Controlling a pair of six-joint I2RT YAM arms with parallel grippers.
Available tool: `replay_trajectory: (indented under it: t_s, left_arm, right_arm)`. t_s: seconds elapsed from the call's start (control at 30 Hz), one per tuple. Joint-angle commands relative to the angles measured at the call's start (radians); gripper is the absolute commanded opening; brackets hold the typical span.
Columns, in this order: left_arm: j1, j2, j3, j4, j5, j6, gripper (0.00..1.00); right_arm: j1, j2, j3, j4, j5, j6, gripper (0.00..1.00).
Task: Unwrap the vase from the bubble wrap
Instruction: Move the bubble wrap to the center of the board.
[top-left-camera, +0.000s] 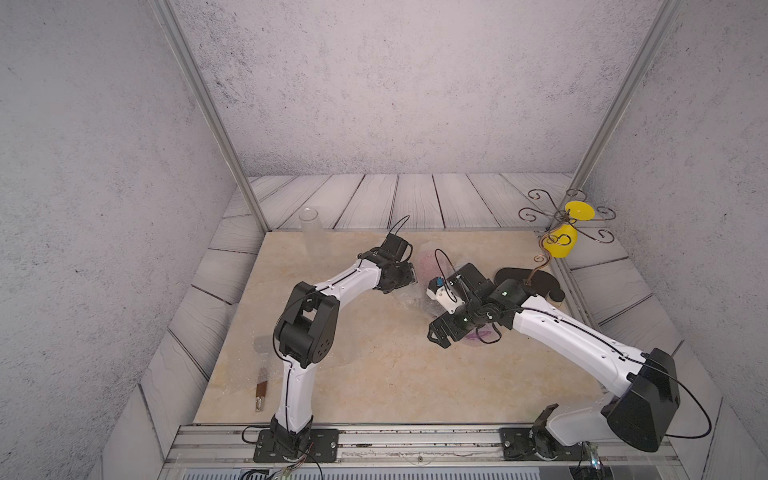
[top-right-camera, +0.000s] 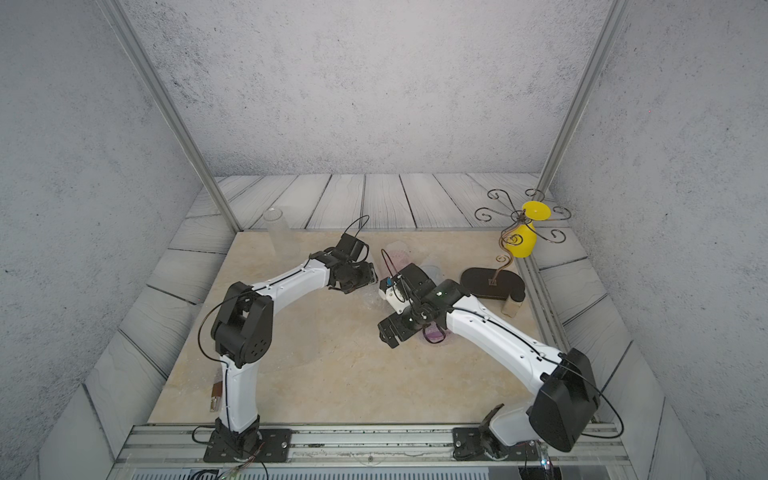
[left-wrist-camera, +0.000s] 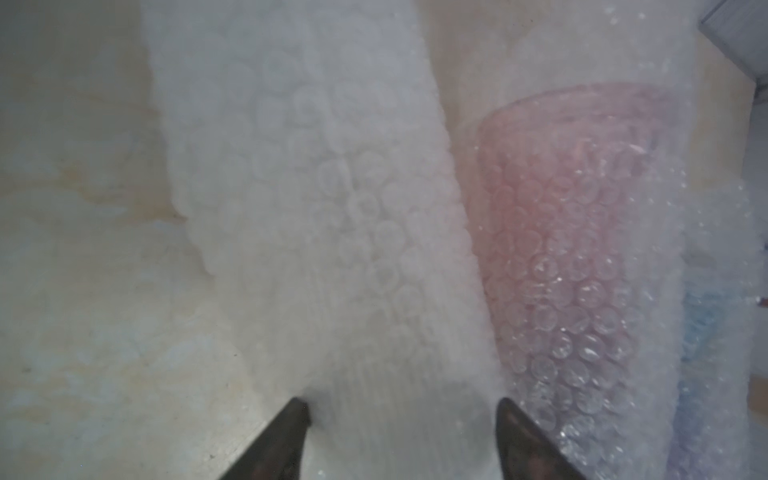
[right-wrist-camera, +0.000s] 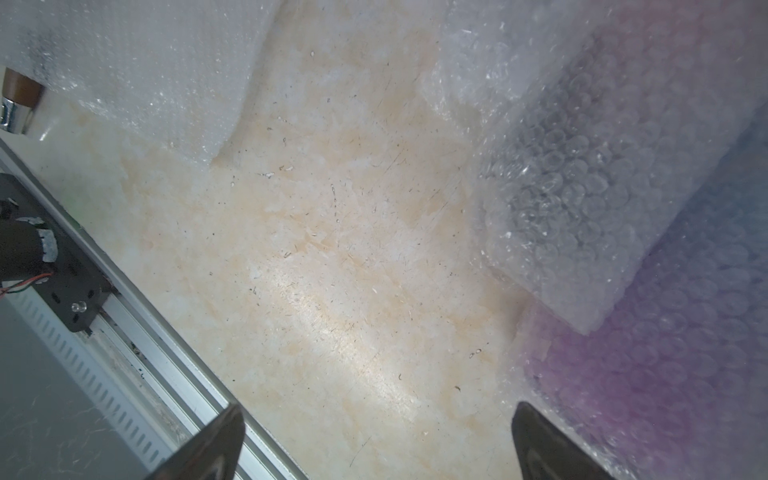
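Right end effector (right-wrist-camera: 378, 415) is hanging nearest me, spread wide over bare surface (right-wrist-camera: 332, 249) and gripping nothing, with a purple-tinted bundle (right-wrist-camera: 665, 374) just beside one finger. Farther out, the left end effector (left-wrist-camera: 401, 405) is sitting half-spread around a loose flap of bubble wrap (left-wrist-camera: 311, 187), not yet pinching it. The pink vase (left-wrist-camera: 561, 228) is lying wrapped beside that flap, mid-surface. I am judging this the grasp step; next I am needing a firm pinch, then a peel away from the vase.
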Motion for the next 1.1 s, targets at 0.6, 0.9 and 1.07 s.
replay_trajectory:
  t_s: [0.6,0.9,1.07]
  left_arm:
    - [-0.027,-0.146,-0.159,-0.002,0.012,0.039,0.0]
    - [-0.053,-0.302,-0.25,-0.058,0.019,0.036,0.0]
    - [-0.054,-0.417,-0.368,-0.066,0.049,0.019,0.0]
  right_arm:
    - [-0.058,0.019,0.073,0.034,-0.035,-0.002,0.99]
    - [-0.066,0.101,0.153,0.059,-0.045,-0.009,0.99]
    - [-0.072,0.187,0.19,0.072,-0.13,-0.001,0.97]
